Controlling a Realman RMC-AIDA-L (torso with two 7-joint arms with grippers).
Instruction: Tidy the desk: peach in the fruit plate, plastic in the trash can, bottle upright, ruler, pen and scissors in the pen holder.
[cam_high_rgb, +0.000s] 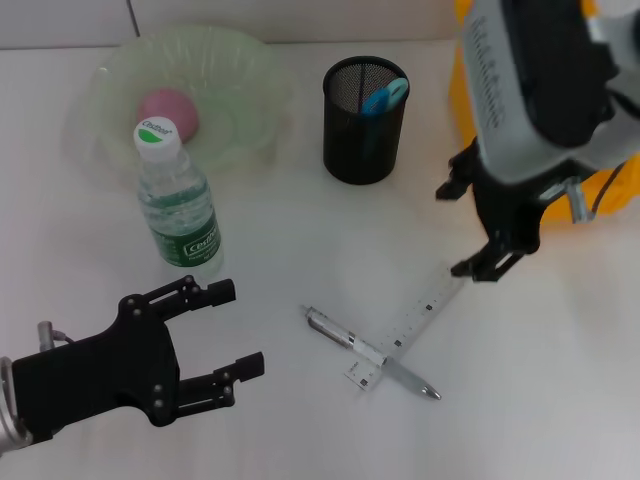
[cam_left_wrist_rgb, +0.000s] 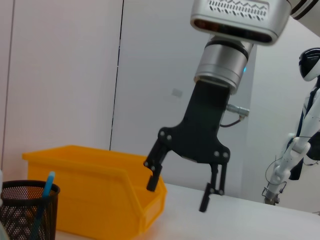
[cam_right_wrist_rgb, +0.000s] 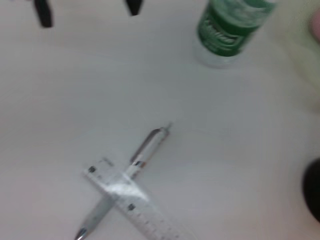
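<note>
The right claw hangs open above the ruler, whose far end it partly hides; the pen lies crossed under it on the worktop. The left claw waits open near the upright bottle. Blue handles poke from the holder; the peach sits in the plate.

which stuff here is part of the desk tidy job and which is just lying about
Part of the job:
- peach in the fruit plate
- bottle, upright
- pen lying under the ruler
- pen holder with blue-handled scissors in it
- yellow bin

Just there:
- white humanoid figure in the background
- left pincer and right pincer, both open and empty
</note>
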